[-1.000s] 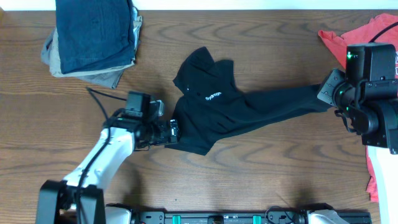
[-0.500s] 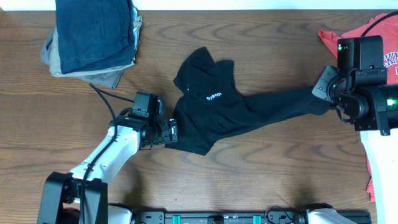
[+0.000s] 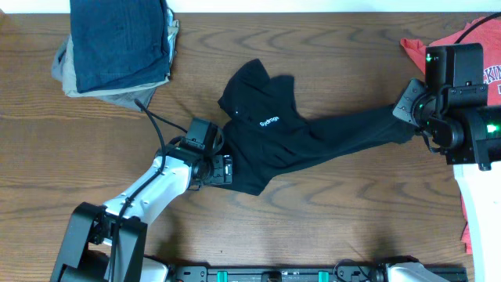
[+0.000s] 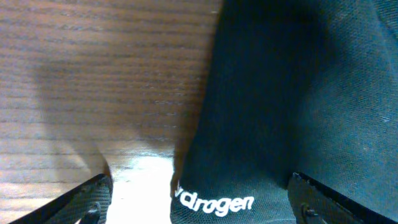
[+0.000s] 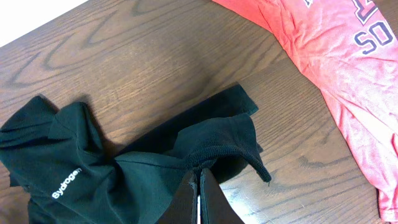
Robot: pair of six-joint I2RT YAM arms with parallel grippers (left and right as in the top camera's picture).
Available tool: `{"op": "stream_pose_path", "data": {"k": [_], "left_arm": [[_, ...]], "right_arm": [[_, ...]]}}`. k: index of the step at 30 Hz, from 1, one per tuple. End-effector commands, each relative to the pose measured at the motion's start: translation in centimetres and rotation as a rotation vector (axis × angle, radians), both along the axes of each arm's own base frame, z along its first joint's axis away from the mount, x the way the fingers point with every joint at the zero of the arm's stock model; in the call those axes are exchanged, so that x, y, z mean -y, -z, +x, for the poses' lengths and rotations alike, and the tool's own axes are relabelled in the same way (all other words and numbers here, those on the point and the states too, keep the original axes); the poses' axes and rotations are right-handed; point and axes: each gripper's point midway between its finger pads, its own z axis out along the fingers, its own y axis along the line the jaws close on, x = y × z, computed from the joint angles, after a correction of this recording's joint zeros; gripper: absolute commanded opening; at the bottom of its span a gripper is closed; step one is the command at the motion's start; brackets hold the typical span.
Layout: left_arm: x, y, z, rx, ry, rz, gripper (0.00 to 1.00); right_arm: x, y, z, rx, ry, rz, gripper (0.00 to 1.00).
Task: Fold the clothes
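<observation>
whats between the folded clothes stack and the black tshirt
Only bare brown wooden table, in the overhead view; the stack of folded dark blue and grey clothes and the crumpled black T-shirt lie apart.

Robot lab: arms (image 3: 149, 188), wooden table (image 3: 329, 215)

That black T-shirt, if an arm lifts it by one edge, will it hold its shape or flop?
Probably floppy: the black T-shirt lies bunched, and the cloth drapes in folds around the right pincer pinching its edge. Likely light too, since that single pinch holds it stretched into a long strip across the table.
</observation>
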Motion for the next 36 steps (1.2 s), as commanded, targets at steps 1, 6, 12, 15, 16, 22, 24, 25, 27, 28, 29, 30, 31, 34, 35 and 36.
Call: {"op": "stream_pose_path", "data": {"k": [1, 6, 12, 15, 16, 22, 24, 25, 27, 28, 29, 30, 31, 34, 35, 36], "left_arm": [[-1.2, 0.6, -0.3, -0.022, -0.048, 0.065, 0.85], [-1.9, 0.8, -0.9, -0.046, -0.076, 0.097, 0.8], [-1.8, 1.1, -1.1, -0.063, -0.074, 0.096, 0.57], [-1.5, 1.1, -1.1, -0.066, -0.071, 0.08, 0.25], [-1.4, 1.1, -1.1, -0.066, -0.07, 0.075, 0.14], [-1.2, 1.0, -1.1, -0.065, -0.068, 0.063, 0.06], [-1.2, 0.4, -1.1, -0.064, -0.068, 0.063, 0.06], [-1.2, -0.2, -1.1, -0.062, -0.069, 0.063, 0.06], [-1.1, -1.7, -0.7, -0.045, -0.069, 0.056, 0.06], [-1.0, -2.9, -0.4, -0.027, -0.069, 0.048, 0.06], [-0.9, -4.1, -0.1, -0.006, -0.07, 0.04, 0.06], [-0.8, -5.5, 0.2, 0.021, -0.07, 0.029, 0.06], [-0.7, -6.8, 0.3, 0.046, -0.071, 0.019, 0.06], [-0.6, -11.5, 0.6, 0.145, -0.072, -0.021, 0.06], [-0.7, -12.8, 0.5, 0.179, -0.073, -0.035, 0.06], [-0.7, -14.0, 0.4, 0.215, -0.074, -0.049, 0.06]], "right_arm": [[0.4, -0.1, 0.1, -0.001, -0.005, -0.022, 0.01], [0.4, -0.2, 0.2, 0.005, -0.005, -0.021, 0.01], [0.0, -0.2, 0.4, 0.012, -0.016, -0.006, 0.01], [0.0, -0.2, 0.4, 0.011, -0.019, -0.008, 0.01], [0.0, -0.2, 0.4, 0.011, -0.025, -0.012, 0.01], [0.0, -0.2, 0.4, 0.011, -0.024, -0.012, 0.01], [0.0, -0.2, 0.4, 0.012, -0.024, -0.012, 0.01], [0.0, -0.2, 0.4, 0.012, -0.024, -0.012, 0.01], [0.0, -0.3, 0.5, 0.013, -0.032, -0.018, 0.02], [0.0, -0.4, 0.6, 0.016, -0.039, -0.023, 0.02], [0.0, -0.4, 0.6, 0.017, -0.043, -0.026, 0.02], [0.1, -0.4, 0.7, 0.018, -0.042, -0.029, 0.03], [0.1, -0.4, 0.7, 0.018, -0.041, -0.029, 0.03], [0.4, -0.3, 1.2, 0.021, -0.03, -0.029, 0.03], [0.6, -0.2, 1.5, 0.023, -0.023, -0.028, 0.03], [0.8, 0.0, 1.9, 0.022, -0.017, -0.028, 0.02]]}}
